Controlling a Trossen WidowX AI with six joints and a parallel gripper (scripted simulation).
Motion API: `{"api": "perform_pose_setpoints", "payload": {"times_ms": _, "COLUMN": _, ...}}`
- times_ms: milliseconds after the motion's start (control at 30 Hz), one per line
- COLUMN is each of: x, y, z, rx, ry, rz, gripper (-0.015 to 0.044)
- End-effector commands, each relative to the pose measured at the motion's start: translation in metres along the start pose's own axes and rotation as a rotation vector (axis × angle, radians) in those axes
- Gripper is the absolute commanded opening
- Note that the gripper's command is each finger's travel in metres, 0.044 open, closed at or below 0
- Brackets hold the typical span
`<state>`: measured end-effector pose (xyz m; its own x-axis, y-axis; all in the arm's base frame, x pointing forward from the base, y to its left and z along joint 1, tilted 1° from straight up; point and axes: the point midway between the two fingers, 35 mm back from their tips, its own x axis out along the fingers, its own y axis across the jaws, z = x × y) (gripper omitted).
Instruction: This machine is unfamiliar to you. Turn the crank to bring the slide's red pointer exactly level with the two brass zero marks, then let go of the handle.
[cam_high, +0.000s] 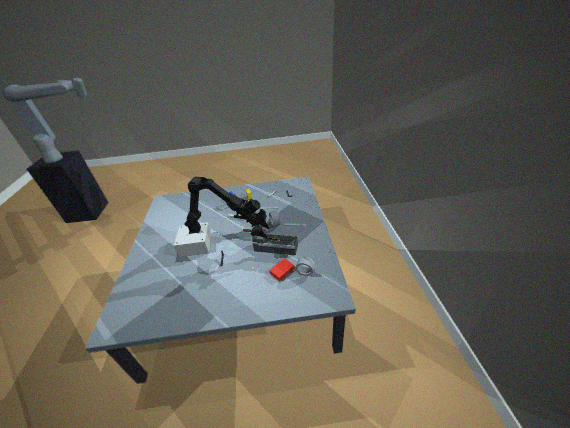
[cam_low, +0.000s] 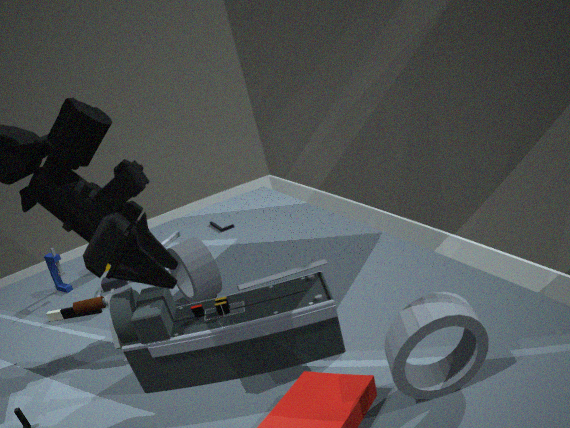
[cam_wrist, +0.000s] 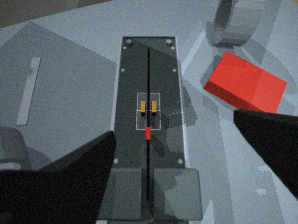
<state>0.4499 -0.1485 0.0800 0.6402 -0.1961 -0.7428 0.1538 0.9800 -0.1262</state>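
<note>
The gripper was spread wide with nothing pinched in it, poised over the grey machine on the tabletop. The red pointer sat in the slot on the block's side of the two brass marks, not level with them. The crank's brown handle stuck out beyond the block end, apart from the fingers, and a red box lay near the machine.

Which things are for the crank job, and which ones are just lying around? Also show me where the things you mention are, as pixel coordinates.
For the job:
- grey machine (cam_high: 275, 248) (cam_low: 240, 362) (cam_wrist: 167, 85)
- red pointer (cam_low: 198, 310) (cam_wrist: 148, 133)
- brass marks (cam_low: 221, 302) (cam_wrist: 154, 106)
- brown handle (cam_high: 247, 230) (cam_low: 88, 305)

Just lying about:
- red block (cam_high: 282, 269) (cam_low: 320, 400) (cam_wrist: 250, 80)
- grey rings (cam_high: 298, 273) (cam_low: 394, 367) (cam_wrist: 240, 37)
- blue thing (cam_high: 231, 193) (cam_low: 54, 272)
</note>
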Motion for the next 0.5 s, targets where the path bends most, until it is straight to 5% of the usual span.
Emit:
{"api": "perform_pose_setpoints", "payload": {"times_ms": 0, "x": 0.000, "y": 0.000, "z": 0.001, "rx": -0.004, "ry": -0.008, "rz": 0.002, "gripper": 0.0440}}
{"api": "perform_pose_setpoints", "payload": {"times_ms": 467, "x": -0.024, "y": -0.005, "z": 0.022, "rx": -0.002, "ry": -0.006, "rz": 0.000, "gripper": 0.0440}}
